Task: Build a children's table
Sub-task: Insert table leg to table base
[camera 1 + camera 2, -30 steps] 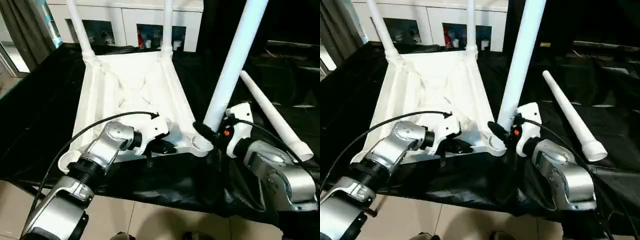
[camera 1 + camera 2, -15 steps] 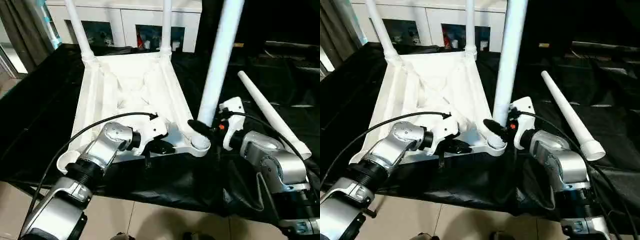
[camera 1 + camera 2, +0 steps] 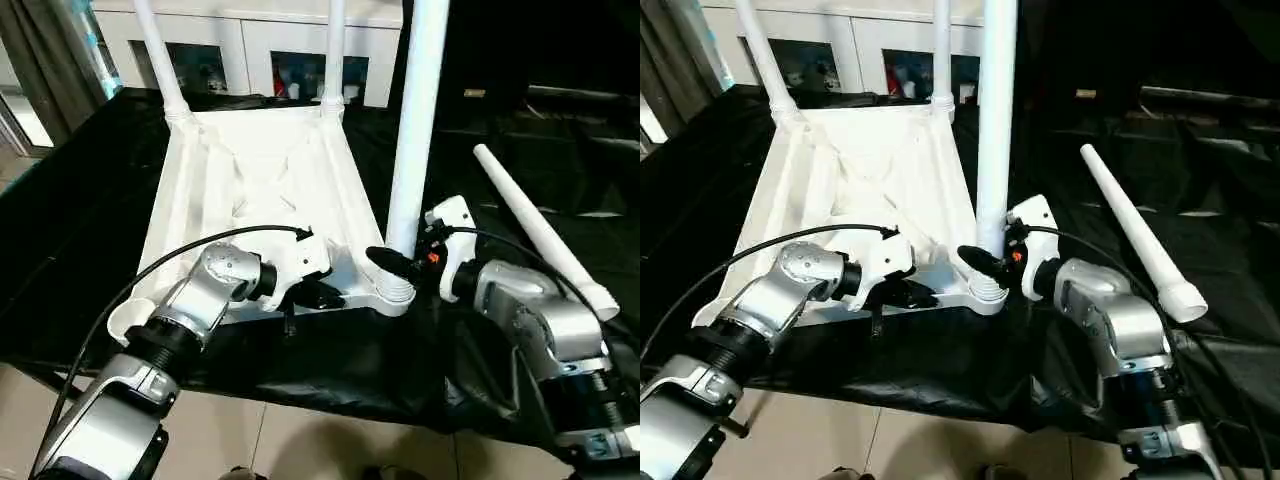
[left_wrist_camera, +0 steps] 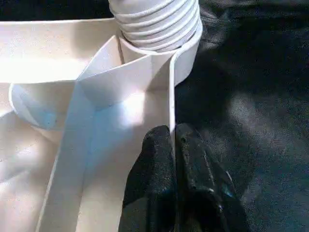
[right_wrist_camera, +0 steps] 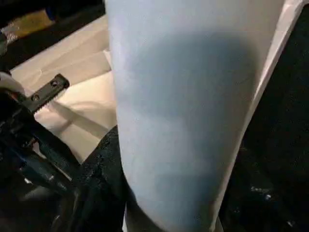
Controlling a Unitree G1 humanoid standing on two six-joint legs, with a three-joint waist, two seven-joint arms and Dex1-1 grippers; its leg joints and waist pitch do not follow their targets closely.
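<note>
The table top (image 3: 260, 190) lies upside down on the black cloth (image 3: 90, 210), with its ribbed underside up. Two legs already stand in the far corner sockets. On the left, the near left socket (image 3: 130, 318) is empty, and I think it will need the last leg.

The left gripper (image 4: 173, 145) is pinched shut on the thin near rim of the top, close beside the near right socket (image 3: 393, 294). This hold is on a very narrow edge. If the top is pushed or twisted, the fingers could slide off the rim, and then nothing keeps the top from turning on the slippery cloth.

To the right of it, the third leg (image 3: 415, 120) stands almost upright with its ribbed end at the near right socket. The right gripper (image 3: 400, 258) is closed around the lower part of this leg. I cannot tell if the thread has caught. If the leg leans while it is turned, it may jam, or lift the corner.

Further right, the loose leg (image 3: 540, 230) lies on the cloth near the right forearm. A wide move of this arm could knock it and make it roll away.
</note>
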